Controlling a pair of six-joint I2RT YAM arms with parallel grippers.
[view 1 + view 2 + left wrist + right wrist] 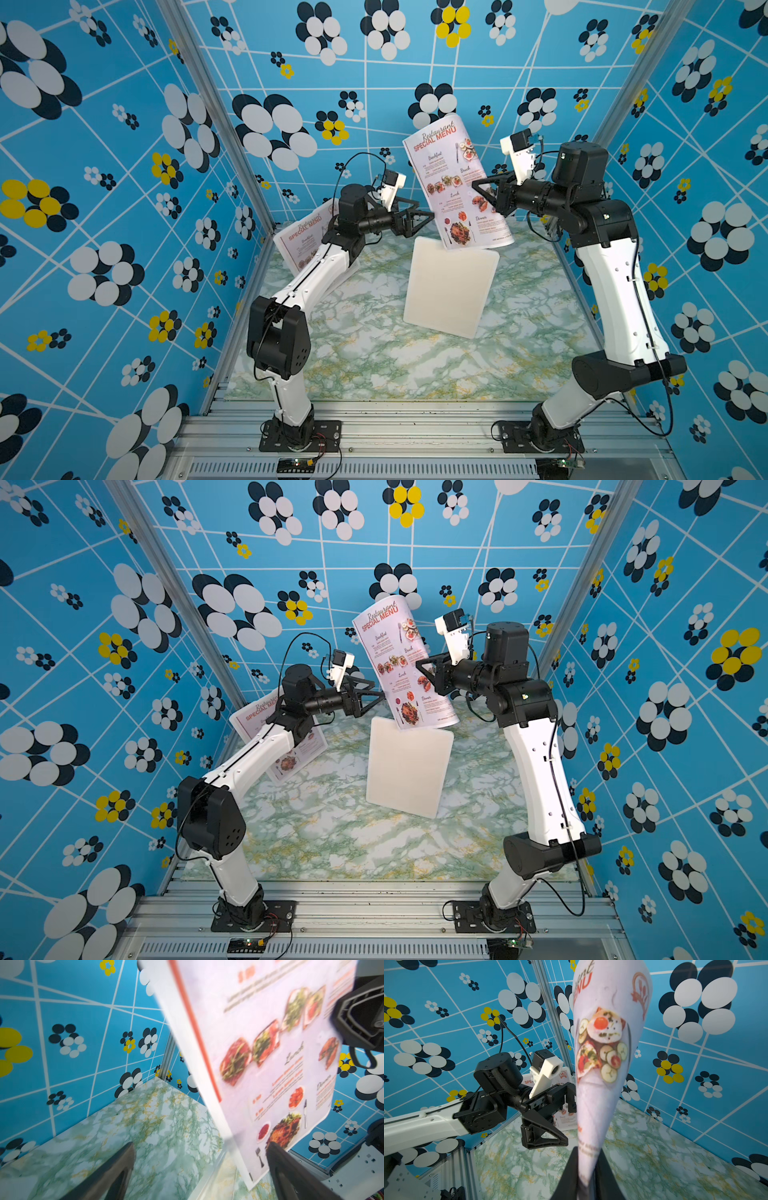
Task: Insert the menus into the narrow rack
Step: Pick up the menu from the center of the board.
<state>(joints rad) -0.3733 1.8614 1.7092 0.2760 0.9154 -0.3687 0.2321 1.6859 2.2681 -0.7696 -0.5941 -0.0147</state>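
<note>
A pale-pink menu hangs upright and slightly tilted, bowed along its length. My right gripper is shut on its right edge. The menu's bottom edge hangs in the air above the narrow white rack; it is not in the slot. My left gripper stands open beside the menu's left edge, holding nothing. A second menu leans in the back left corner, partly hidden by my left arm.
The rack stands mid-table on the green marbled top. Blue flower-patterned walls close in the back and both sides. A metal rail with both arm bases runs along the front.
</note>
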